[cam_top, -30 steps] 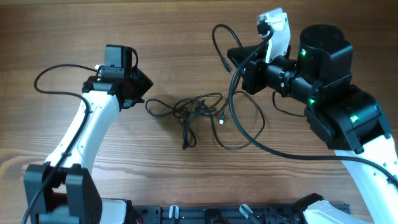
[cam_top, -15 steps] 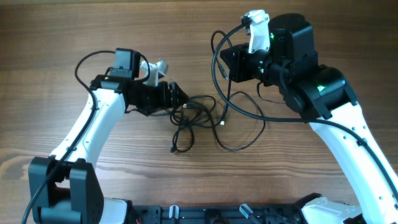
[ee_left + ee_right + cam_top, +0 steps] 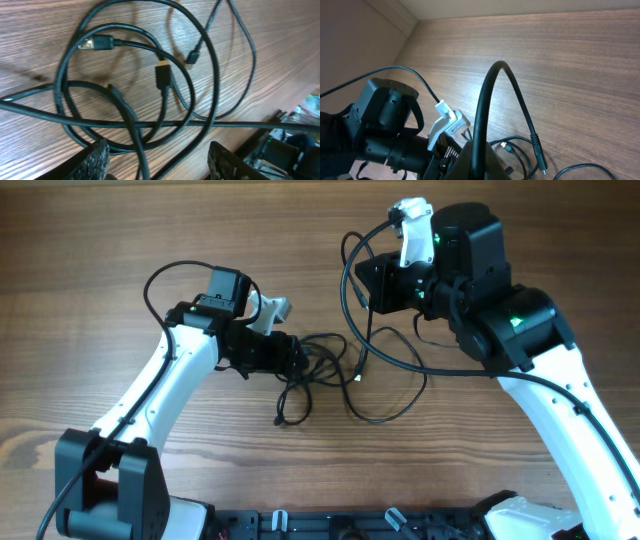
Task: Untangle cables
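- Left arm, vs. half a second earlier: elbow and wrist have shifted right and slightly toward the near edge. The left tool (image 3: 296, 361) now sits in the left side of the tangle, where before it was at its upper left rim.
- Left arm pose: reaches from the near left corner diagonally up, wrist bent to point right, low over the tabletop (image 3: 120, 240).
- Left tool (image 3: 160, 167), wrist view: fingers (image 3: 95, 160) spread apart, several strands running between them, none clamped.
- The cables (image 3: 318, 370) lie on the tabletop centre, between the two arms. There is a knotted cluster at left, one tail trailing toward the near edge and a wider loop at right.
- Wrist view of the cables (image 3: 217, 80): overlapping loops, with a USB plug (image 3: 95, 43) at upper left and a gold-tipped plug (image 3: 162, 75) inside the loops.
- Right arm, vs. half a second earlier: no visible change.
- Right arm pose: comes up from the near right, wrist turned to point left, above the far right of the tangle.
- Right tool (image 3: 366, 280): closed on one strand, which arches up out of the tool (image 3: 472, 160) in the wrist view.
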You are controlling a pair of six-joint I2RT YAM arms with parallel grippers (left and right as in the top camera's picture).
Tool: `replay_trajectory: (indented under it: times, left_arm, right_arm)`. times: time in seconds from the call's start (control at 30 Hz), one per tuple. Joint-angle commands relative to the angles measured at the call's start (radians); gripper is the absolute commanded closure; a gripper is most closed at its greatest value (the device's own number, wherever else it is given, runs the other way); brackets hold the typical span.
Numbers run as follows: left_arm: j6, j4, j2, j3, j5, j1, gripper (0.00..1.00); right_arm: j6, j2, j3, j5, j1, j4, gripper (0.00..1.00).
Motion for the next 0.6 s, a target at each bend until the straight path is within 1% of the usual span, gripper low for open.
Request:
replay_trajectory:
  times: [0.0,0.03,0.1,0.2,0.33,0.4,0.53,0.57]
  left_arm:
    - [0.012,0.007,0.032,-0.013,-0.044,-0.005,0.36]
    - [0.004,0.014,0.051,-0.019,-0.039,-0.005,0.37]
    - [-0.042,0.041,0.087,-0.019,0.032,-0.013,0.44]
    - [-0.042,0.076,0.101,-0.019,0.093,-0.023,0.52]
    - [-0.052,0.093,0.101,-0.02,0.092,-0.04,0.55]
    - [-0.086,0.11,0.101,-0.032,0.087,-0.049,0.56]
    - [-0.154,0.14,0.101,-0.073,0.012,-0.05,0.57]
    - [-0.171,0.149,0.101,-0.078,0.004,-0.05,0.62]
  right_arm:
    - [-0.004,-0.005,0.018,0.016,-0.004,-0.007,0.96]
    - [-0.005,-0.005,0.018,0.017,-0.004,-0.007,0.96]
    - [-0.004,-0.005,0.018,0.017,-0.004,-0.006,0.96]
    - [-0.004,-0.005,0.018,0.017,-0.004,-0.007,0.96]
    - [-0.006,-0.005,0.018,0.017,-0.004,-0.007,0.96]
    - [-0.011,-0.005,0.018,0.017,-0.004,-0.006,0.96]
    - [-0.027,-0.005,0.018,0.017,-0.004,-0.007,0.96]
    - [-0.027,-0.005,0.018,0.017,-0.004,-0.008,0.96]
